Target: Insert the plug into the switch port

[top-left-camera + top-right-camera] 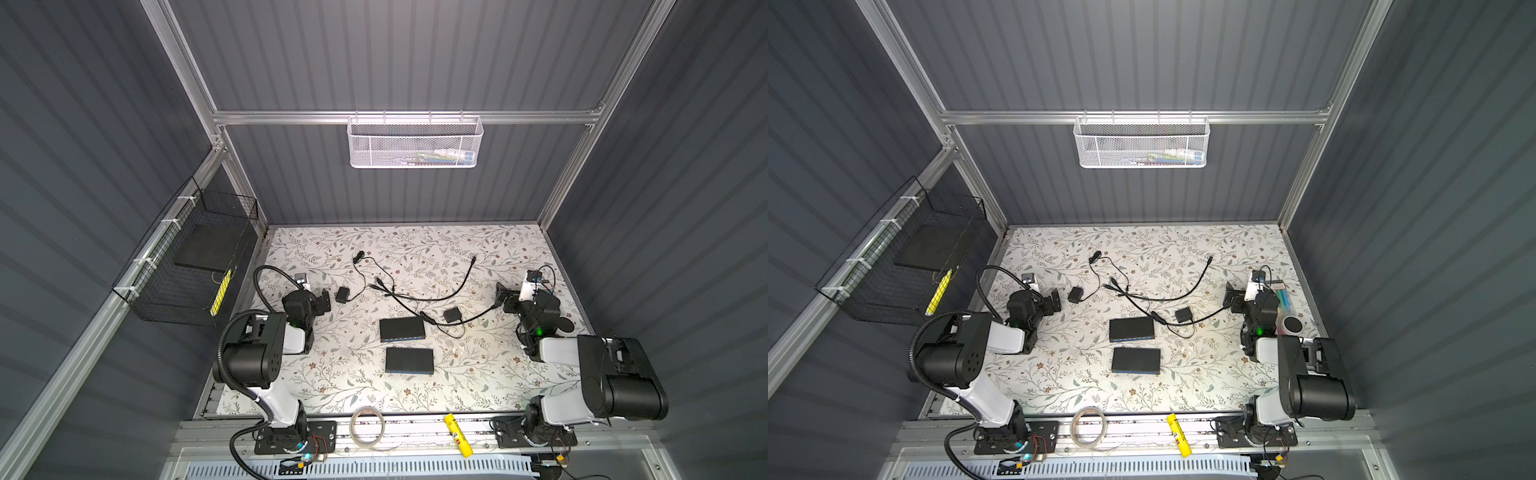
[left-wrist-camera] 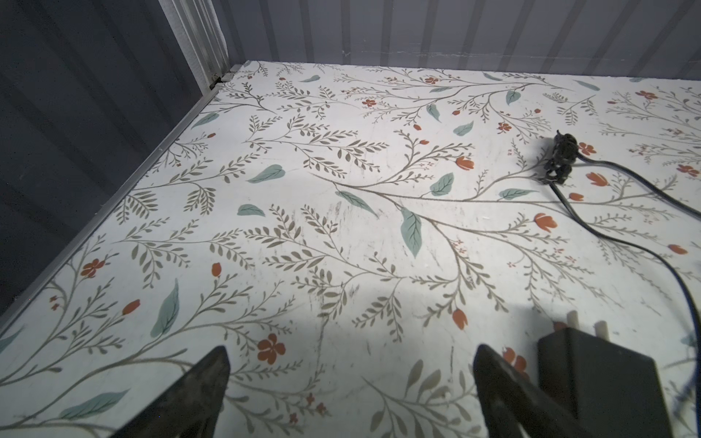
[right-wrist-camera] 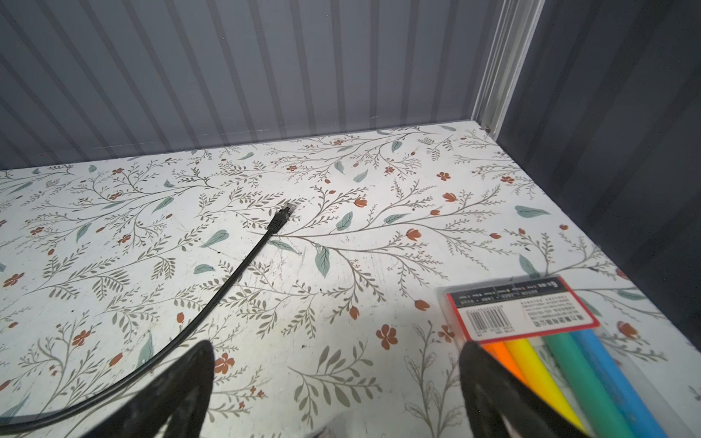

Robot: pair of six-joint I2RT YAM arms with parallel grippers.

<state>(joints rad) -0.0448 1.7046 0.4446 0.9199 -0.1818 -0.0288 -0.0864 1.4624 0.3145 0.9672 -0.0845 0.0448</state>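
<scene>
Two black switches point(image 1: 402, 328) point(image 1: 409, 360) lie flat mid-table, one behind the other, in both top views point(image 1: 1132, 328) point(image 1: 1136, 359). A thick black cable curves toward the back right and ends in a clear-tipped plug point(image 1: 473, 258) point(image 1: 1210, 259) point(image 3: 282, 216) lying free on the table. My left gripper point(image 1: 322, 300) point(image 2: 351, 352) is open and empty at the left, just above the table. My right gripper point(image 1: 503, 297) point(image 3: 337, 347) is open and empty at the right; the cable passes beside one finger. The switch ports are barely visible.
A black power adapter point(image 1: 342, 294) point(image 2: 599, 371) lies beside my left gripper, its thin cord ending in a tied bundle point(image 2: 561, 159). A second adapter point(image 1: 452, 314) sits right of the switches. A marker pack point(image 3: 550, 330) lies by my right gripper. Tape roll point(image 1: 366, 428) lies at the front rail.
</scene>
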